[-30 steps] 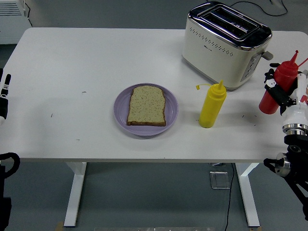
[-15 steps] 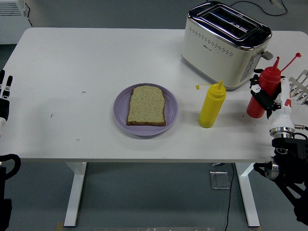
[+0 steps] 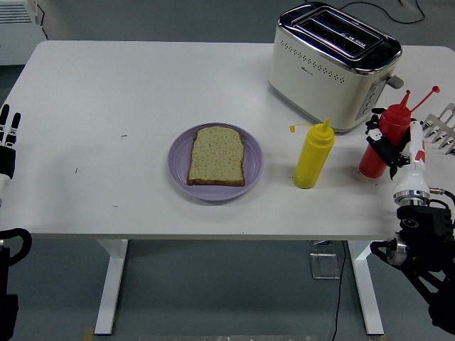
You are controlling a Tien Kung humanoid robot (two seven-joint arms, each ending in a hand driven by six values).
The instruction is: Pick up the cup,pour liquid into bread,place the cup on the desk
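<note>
Right hand (image 3: 387, 148) is wrapped around the red squeeze bottle (image 3: 381, 142), dark fingers (image 3: 375, 132) clamped across its middle, and the bottle stands close to upright, tilted a touch, its base at or just above the worktop (image 3: 142, 92) over by the right edge (hard to say from here whether it is actually touching down). This bottle is what the task calls the cup, and its red cap dangles out on its tether to the upper right. Just to its left, the yellow squeeze bottle (image 3: 313, 155) stands on its own, untouched, cap flipped aside. Behind both sits the cream and chrome toaster (image 3: 333, 64). Further left, well apart from the hand, there's the target: one slice of bread (image 3: 217, 155) lying flat on a lilac plate (image 3: 178, 167), and its surface looks plain, no red on it that I can make out. Way over at the left edge the left hand (image 3: 7, 138) rests, fingers straight and holding nothing. So where are we? The grasp looks secured, and that's about it: the carry across to the plate, the tip and squeeze over the bread, and setting the bottle back on the worktop all appear still to come.
</note>
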